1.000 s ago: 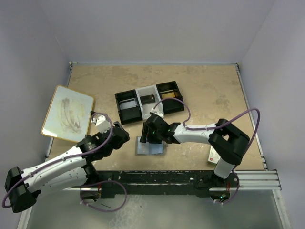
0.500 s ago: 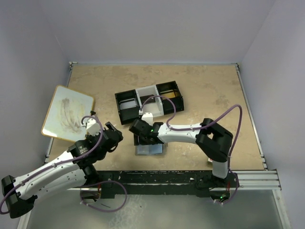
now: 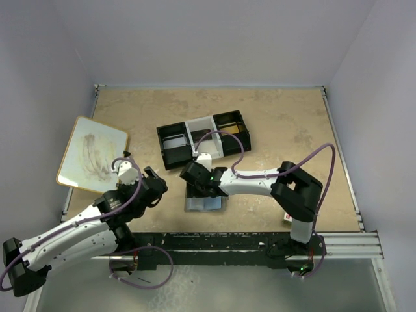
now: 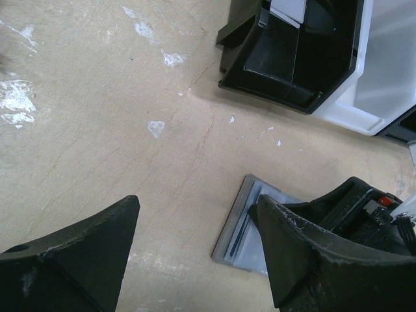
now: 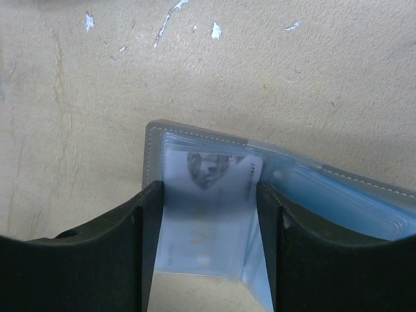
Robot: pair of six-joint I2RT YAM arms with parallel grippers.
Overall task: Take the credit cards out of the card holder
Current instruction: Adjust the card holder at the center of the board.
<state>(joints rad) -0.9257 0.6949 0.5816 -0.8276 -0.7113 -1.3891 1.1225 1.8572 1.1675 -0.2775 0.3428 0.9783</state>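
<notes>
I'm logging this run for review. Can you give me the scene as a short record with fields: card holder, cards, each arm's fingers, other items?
card holder: open, lying flat on the table near its front edge
cards: one card visible under a clear sleeve
right gripper: fingers either side of that card; grip unclear
left gripper: fingers open above bare table, left of the holder
other: three-compartment tray behind the holder; white board far left

Left claw (image 4: 195,214) gapes wide, held raised; right claw (image 5: 208,221) points straight down beside it.
</notes>
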